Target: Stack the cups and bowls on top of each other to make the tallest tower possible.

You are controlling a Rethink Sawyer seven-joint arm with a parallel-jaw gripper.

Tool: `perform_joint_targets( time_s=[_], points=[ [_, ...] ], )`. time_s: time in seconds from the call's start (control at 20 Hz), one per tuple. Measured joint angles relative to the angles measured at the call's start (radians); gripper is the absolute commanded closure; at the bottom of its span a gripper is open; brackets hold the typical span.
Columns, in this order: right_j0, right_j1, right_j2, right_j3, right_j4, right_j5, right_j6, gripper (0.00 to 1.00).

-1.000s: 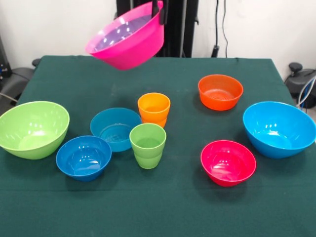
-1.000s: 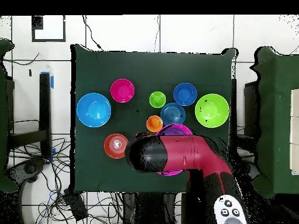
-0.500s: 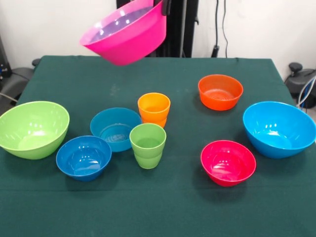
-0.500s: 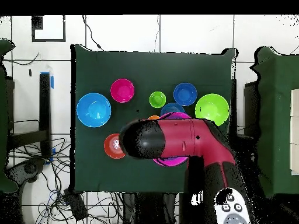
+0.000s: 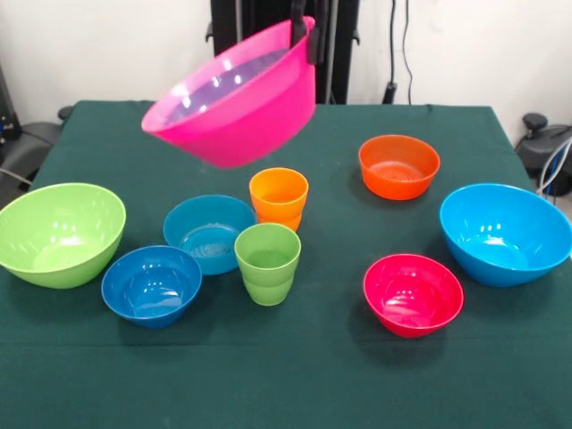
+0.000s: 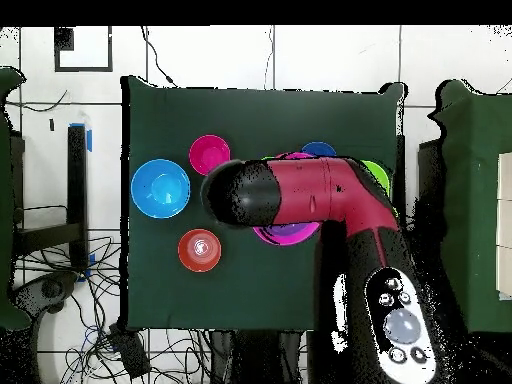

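- I see the gripper (image 5: 304, 34) at the top of the front view, its fingers (image 5: 312, 46) closed on the rim of the big pink bowl (image 5: 234, 100), one inside and one outside the wall.
- The pink bowl hangs tilted in the air above the surface (image 5: 295, 375), its mouth turned toward the camera, with a purple bowl (image 5: 234, 79) nested inside it.
- Below it, near the middle of the surface, the orange cup (image 5: 278, 198) stands upright just behind the lime green cup (image 5: 267, 262).
- The teal bowl (image 5: 208, 232) and dark blue bowl (image 5: 151, 285) sit beside them; the lime green bowl (image 5: 59, 233) is at one side edge.
- The orange bowl (image 5: 399, 165), sky blue bowl (image 5: 505, 232) and red-pink bowl (image 5: 412, 293) sit apart toward the other side.
- I can read no writing on any of them.
- In the overhead view the arm (image 6: 300, 192) covers the middle.
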Motion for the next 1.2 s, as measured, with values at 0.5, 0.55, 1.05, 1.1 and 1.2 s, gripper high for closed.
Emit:
perform_joint_targets(
  time_s=[0.5,0.55,1.05,1.1,1.2],
  points=[
    [0.042,0.166,0.015,-0.215,-0.006,0.074,0.0,1.0],
    [0.046,0.194,0.015,-0.252,-0.011,0.09,0.0,1.0],
    [0.064,0.347,0.018,-0.472,-0.048,0.161,0.0,1.0],
    [0.07,0.385,0.019,-0.527,-0.055,0.178,0.0,1.0],
    [0.074,0.406,0.02,-0.558,-0.059,0.185,0.0,1.0]
  ],
)
